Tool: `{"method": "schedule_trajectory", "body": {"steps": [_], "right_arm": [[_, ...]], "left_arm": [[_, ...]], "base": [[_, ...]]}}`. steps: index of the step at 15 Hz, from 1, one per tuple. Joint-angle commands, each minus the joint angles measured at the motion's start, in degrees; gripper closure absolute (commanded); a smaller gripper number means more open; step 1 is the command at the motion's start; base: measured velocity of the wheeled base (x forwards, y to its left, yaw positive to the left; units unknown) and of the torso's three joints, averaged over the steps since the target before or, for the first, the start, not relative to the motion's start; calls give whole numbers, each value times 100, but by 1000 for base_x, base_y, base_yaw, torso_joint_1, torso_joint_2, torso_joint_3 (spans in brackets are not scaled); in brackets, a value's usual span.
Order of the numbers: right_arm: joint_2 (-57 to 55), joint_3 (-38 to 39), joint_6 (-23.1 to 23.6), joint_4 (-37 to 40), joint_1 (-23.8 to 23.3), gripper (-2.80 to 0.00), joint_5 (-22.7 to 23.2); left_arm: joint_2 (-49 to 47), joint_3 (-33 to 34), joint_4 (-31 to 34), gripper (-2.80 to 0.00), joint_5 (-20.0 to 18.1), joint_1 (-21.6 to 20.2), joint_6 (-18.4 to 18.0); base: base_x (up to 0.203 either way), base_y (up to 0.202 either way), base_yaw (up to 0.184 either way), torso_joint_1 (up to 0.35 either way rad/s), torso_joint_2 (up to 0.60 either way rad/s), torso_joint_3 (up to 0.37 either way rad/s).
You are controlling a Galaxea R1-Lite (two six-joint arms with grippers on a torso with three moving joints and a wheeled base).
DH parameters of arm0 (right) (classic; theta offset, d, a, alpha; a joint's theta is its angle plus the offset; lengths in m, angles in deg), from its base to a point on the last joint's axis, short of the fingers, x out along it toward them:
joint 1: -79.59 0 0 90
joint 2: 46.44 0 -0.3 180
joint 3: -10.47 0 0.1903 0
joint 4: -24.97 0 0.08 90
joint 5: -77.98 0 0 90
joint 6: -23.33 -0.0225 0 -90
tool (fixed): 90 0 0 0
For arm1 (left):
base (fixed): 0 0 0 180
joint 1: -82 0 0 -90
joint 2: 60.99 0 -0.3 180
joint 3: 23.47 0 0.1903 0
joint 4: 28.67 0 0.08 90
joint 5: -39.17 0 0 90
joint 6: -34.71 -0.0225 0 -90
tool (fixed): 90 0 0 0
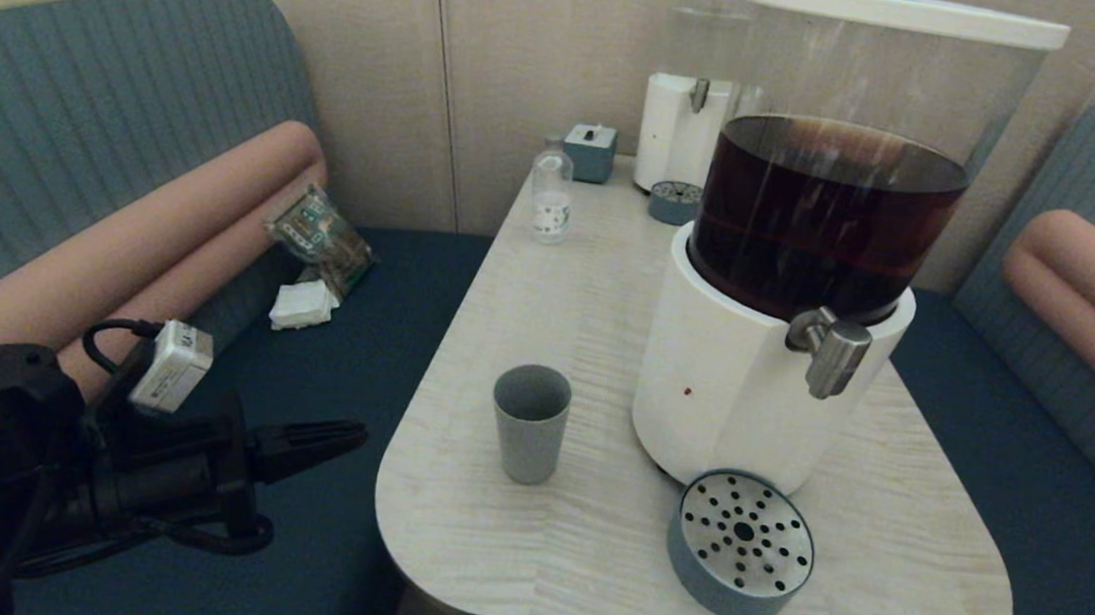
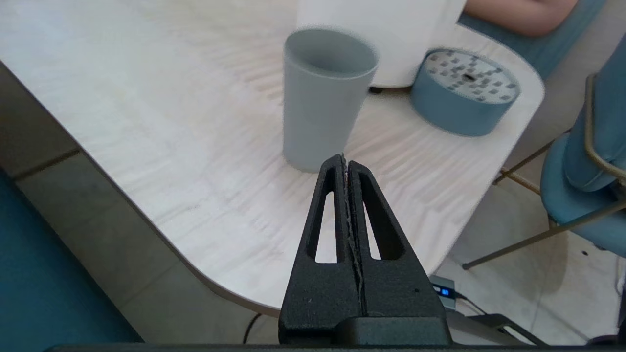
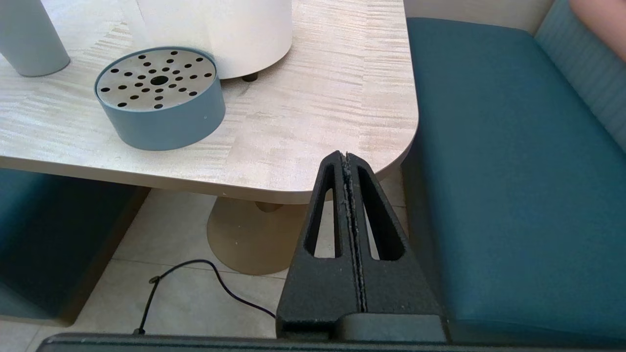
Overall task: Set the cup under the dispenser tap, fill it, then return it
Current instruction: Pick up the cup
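The grey-blue cup stands upright on the table, left of the large dispenser, and looks empty. The steel dispenser tap juts from the white base under the dark brown liquid. Nothing stands beneath the tap except the round drip tray. My left gripper hangs off the table's left edge, pointing at the cup, shut and empty. My right gripper is shut and empty below the table's near right corner; the head view does not show it.
A smaller white dispenser with its own drip tray, a clear bottle and a small blue box stand at the table's far end. Benches flank the table. Packets lie on the left seat.
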Motion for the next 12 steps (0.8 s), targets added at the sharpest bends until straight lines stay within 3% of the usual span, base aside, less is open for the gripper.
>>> {"method": "schedule_trajectory", "body": {"steps": [1, 2, 10, 12], "right_arm": [[-7, 0, 5, -1, 2, 0, 1], [-7, 0, 5, -1, 2, 0, 1], [1, 0, -7, -1, 2, 0, 1], [1, 8, -3, -1, 2, 0, 1]], "left_arm": [[-558, -170, -67, 0, -35, -7, -21], [-620, -214, -67, -280, -35, -7, -28], [-1193, -894, -67, -280, 52, 1, 22], [-1396, -947, -67, -280, -6, 208, 9]], "base": [[0, 0, 0, 0, 0, 0], [0, 0, 0, 0, 0, 0], [0, 0, 0, 0, 0, 0], [0, 0, 0, 0, 0, 0]]}}
